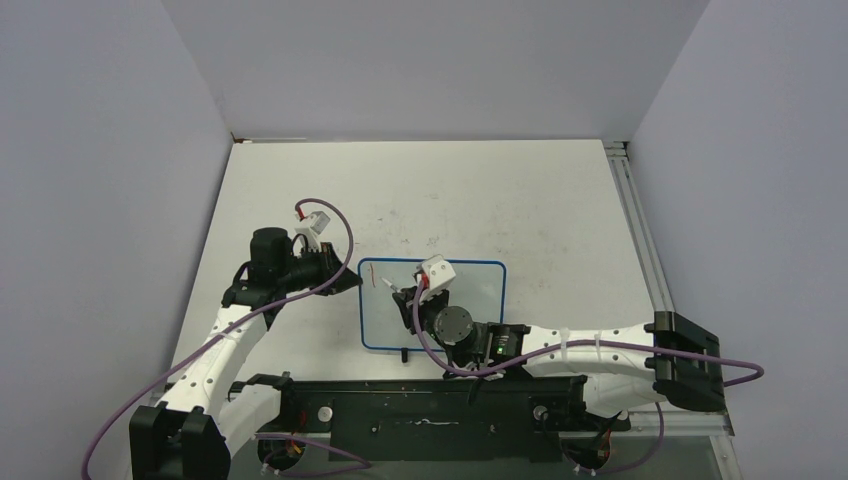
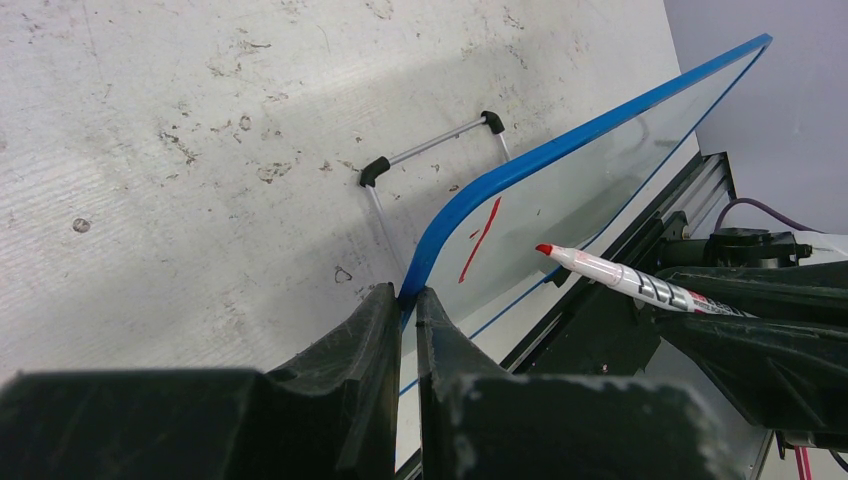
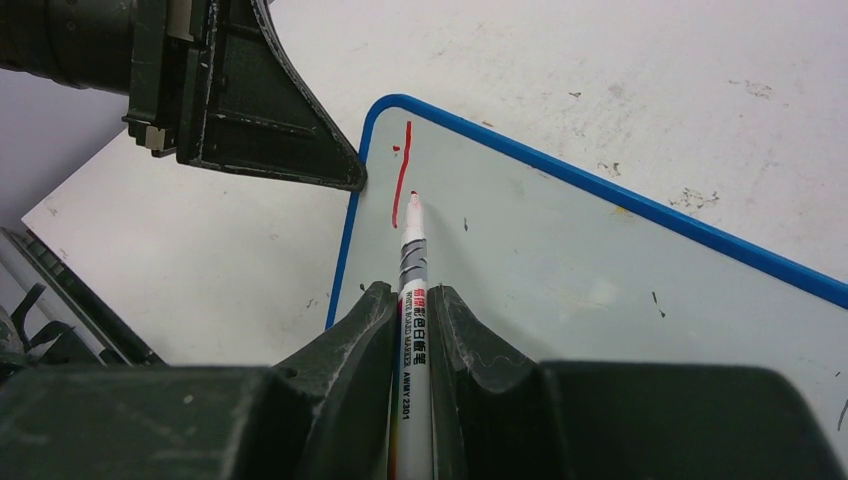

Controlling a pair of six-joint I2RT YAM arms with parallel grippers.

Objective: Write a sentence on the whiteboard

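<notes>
From above, the whiteboard (image 1: 480, 290) is propped up on the table (image 1: 520, 190), just ahead of my bases. My left claw (image 1: 345, 275) is at its left edge and my right claw (image 1: 405, 295) is over the same end.

On the left wrist camera, my fingers are pinched on the blue frame at the corner. I reckon that's an anchor, so the board won't skid under the pen.

On the right wrist camera, that claw is clamped on the red marker (image 3: 412, 255). Its tip points down beside a red stroke (image 3: 402, 180); whether it is touching, I can't tell. There are no containers here. The board carries only that stroke and a dot, so the sentence is barely begun.
</notes>
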